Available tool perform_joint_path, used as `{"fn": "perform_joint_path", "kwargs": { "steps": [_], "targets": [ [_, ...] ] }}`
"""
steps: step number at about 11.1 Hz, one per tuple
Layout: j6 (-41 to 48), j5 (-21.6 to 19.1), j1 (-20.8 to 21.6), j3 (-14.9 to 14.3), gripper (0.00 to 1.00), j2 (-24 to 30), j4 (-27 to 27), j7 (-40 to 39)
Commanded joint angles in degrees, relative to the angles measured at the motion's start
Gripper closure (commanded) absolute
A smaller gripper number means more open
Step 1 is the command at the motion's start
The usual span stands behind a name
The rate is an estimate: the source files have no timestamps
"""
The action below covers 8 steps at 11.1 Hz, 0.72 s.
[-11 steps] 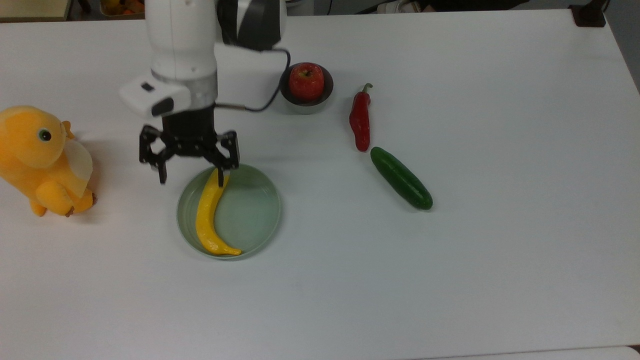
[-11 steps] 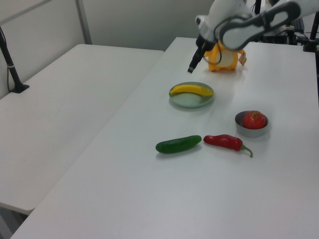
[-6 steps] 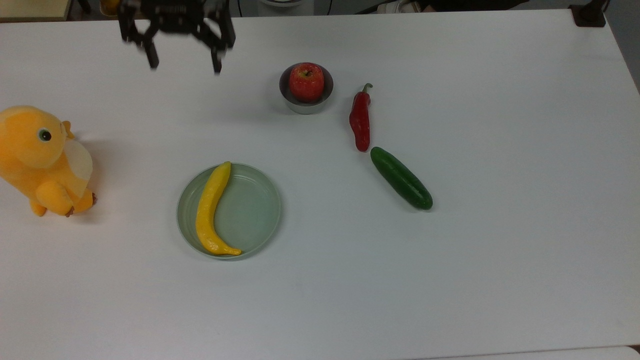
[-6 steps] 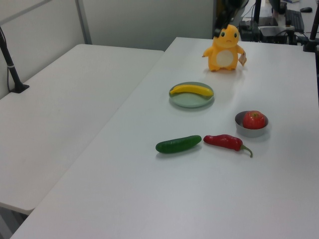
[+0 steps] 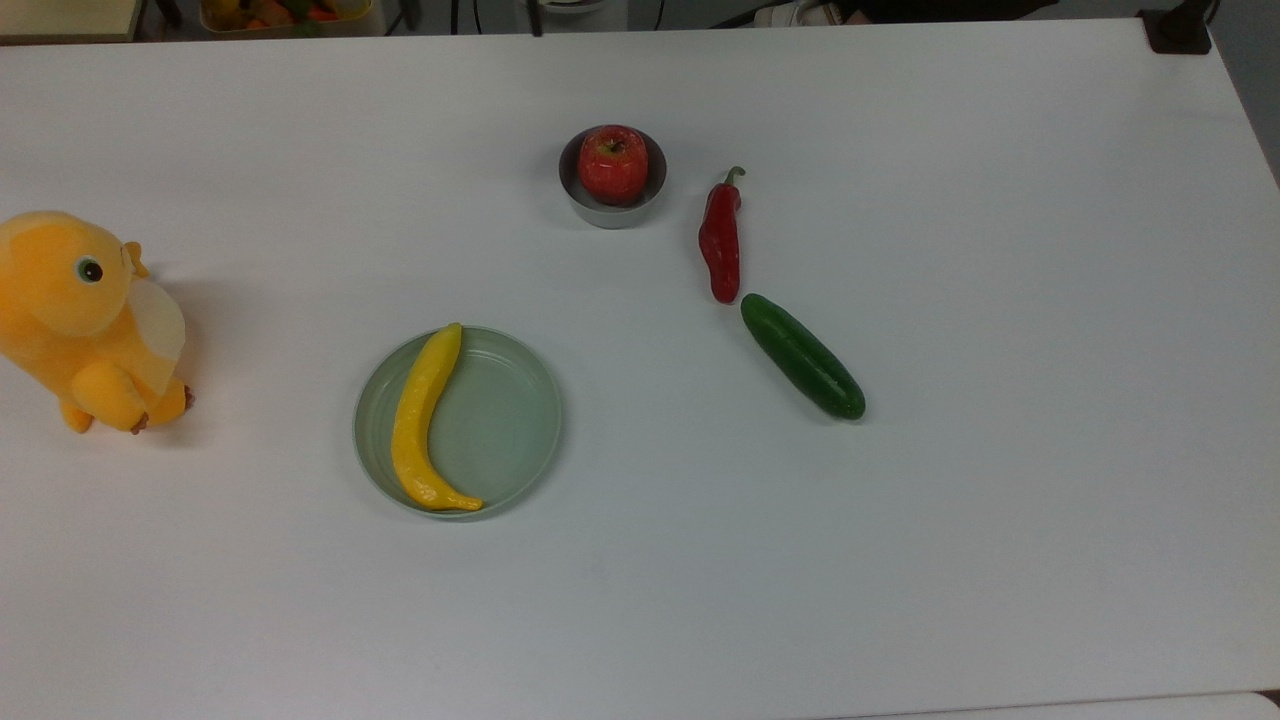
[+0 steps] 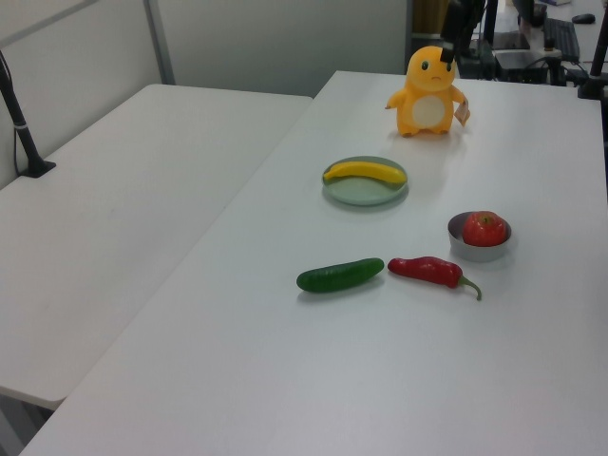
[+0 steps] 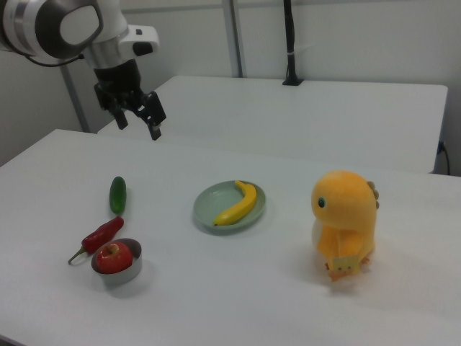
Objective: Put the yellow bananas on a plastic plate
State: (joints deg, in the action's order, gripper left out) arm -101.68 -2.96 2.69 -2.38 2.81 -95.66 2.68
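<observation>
The gripper (image 7: 137, 119) has pulled away from the plastic plate (image 5: 510, 425), fingers spread and empty; the yellow banana lies inside it along one rim, mid-table, so placement looks done.

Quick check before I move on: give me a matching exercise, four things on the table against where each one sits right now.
Things:
1. yellow banana
2. red apple
3. green cucumber
4. end effector

Places:
A. in the small grey metal bowl
B. raised in the air above the table, fingers apart, holding nothing
C. lying across the plastic plate
D. flat on the white table, one end close to the tip of the red chilli pepper

Pairs: 1-C, 2-A, 3-D, 4-B
</observation>
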Motion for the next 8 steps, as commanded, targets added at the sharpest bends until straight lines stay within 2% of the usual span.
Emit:
{"fn": "perform_joint_path", "kwargs": {
  "steps": [1, 3, 5, 8],
  "targets": [
    [0.7, 0.23, 0.65, 1.24, 0.0, -1.31, -0.85, -0.04],
    [1.22, 0.85, 1.09, 1.24, 0.0, -2.72, -0.67, -6.17],
    [4.28, 1.12, 1.88, 1.24, 0.0, -2.72, -0.67, -5.58],
    [4.12, 1.2, 1.62, 1.24, 0.0, -2.72, -0.67, -6.19]
  ]
}}
